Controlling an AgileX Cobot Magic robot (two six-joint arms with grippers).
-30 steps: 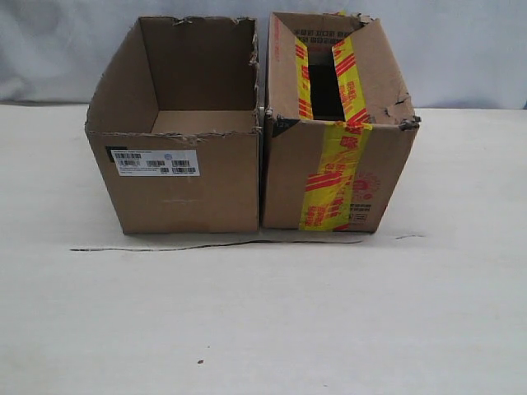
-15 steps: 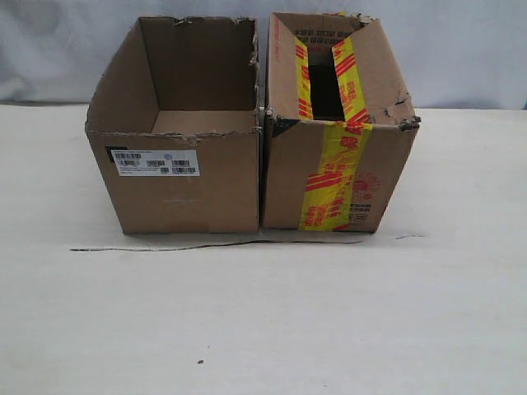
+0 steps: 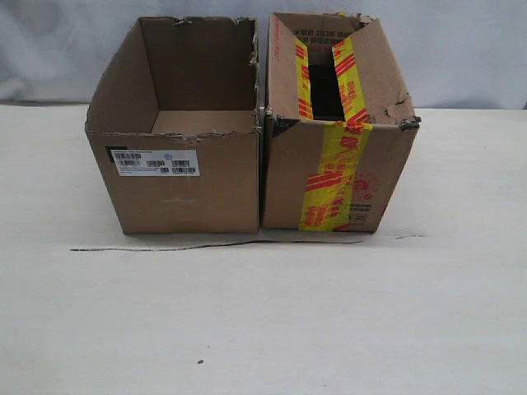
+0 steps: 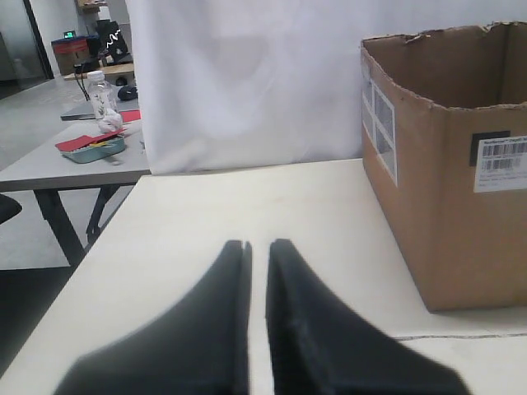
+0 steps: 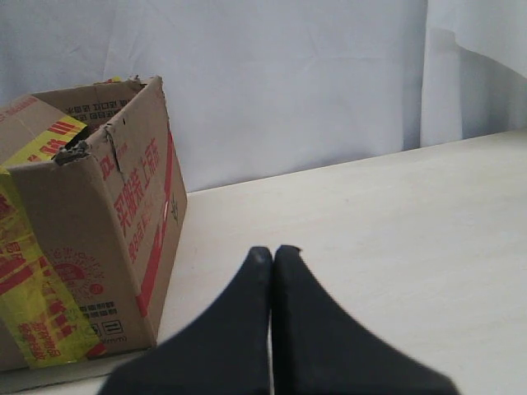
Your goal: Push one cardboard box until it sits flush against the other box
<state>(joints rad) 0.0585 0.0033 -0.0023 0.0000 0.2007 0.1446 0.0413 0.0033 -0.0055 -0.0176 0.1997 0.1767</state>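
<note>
Exterior view: cardboard box (image 3: pixel 185 185) touching other box (image 3: pixel 329 177) side-to-side on worktop (image 3: pixel 263 321); left end effector (image 4: pixel 258 247) and right end effector (image 5: pixel 273 252) both closed, empty.

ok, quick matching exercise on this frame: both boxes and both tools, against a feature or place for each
1. plain box
2. taped box
3. left tool
4. right tool

A. yellow tape, red print
B. white barcode label
C. beside the plain box, not touching, holding nothing
D. beside the taped box, not touching, holding nothing

Pairs: 1-B, 2-A, 3-C, 4-D
</note>
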